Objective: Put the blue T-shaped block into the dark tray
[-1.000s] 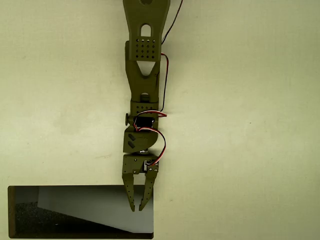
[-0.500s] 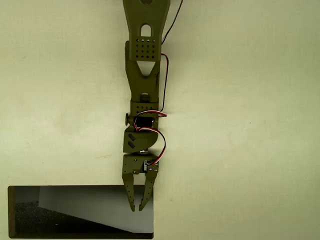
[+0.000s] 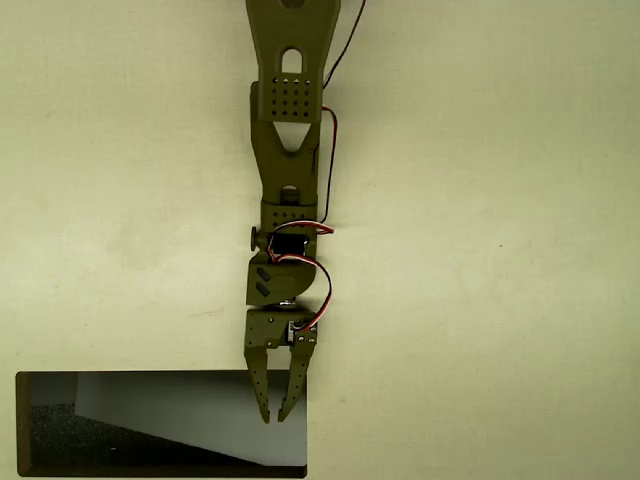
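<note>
Overhead view, near edge first: the dark tray [image 3: 40,460] sits bottom left, with just its speckled floor and slanted pale-grey panel [image 3: 190,410] inside, no block that I can spot. The green gripper [image 3: 273,415] hangs over the tray's right end, fingers nearly together with a slim gap and nothing between them. Can't find the blue T-shaped block anywhere on the pale table [image 3: 480,250], so I can't tell how far along this is

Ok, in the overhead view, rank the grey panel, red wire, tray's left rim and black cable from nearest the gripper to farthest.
1. Grey panel: directly under the gripper tips.
2. Red wire: just above, on the wrist.
3. Tray's left rim: far left.
4. Black cable: top edge of the picture.
</note>
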